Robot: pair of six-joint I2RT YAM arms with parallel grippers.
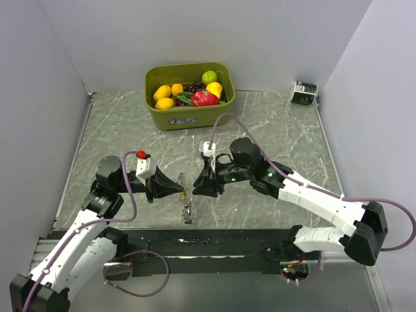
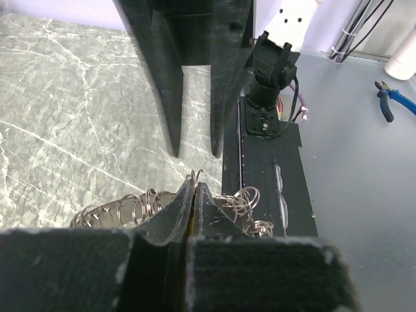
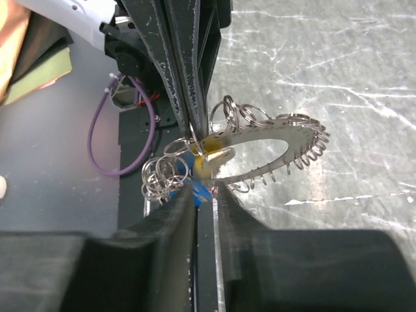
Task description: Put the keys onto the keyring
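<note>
My left gripper [image 1: 184, 191] [image 2: 195, 185] is shut on a thin split ring. A yellow-headed key [image 3: 211, 148] is just past its tips. The keyring [image 3: 273, 133] is a flat metal hoop hung with several small wire rings, and it hangs beside the yellow key. It also shows in the top view [image 1: 187, 211]. My right gripper [image 1: 199, 188] [image 3: 207, 194] faces the left one from close by, jaws slightly apart and empty. A blue-headed key [image 3: 195, 187] lies just beyond its tips. Other keys are hidden.
A loose bunch of wire rings [image 3: 161, 181] hangs by my left gripper's tips. A green bin [image 1: 188, 118] of toy fruit stands at the back. A small box [image 1: 304, 92] sits far right. Blue-handled pliers [image 2: 389, 104] lie off the table.
</note>
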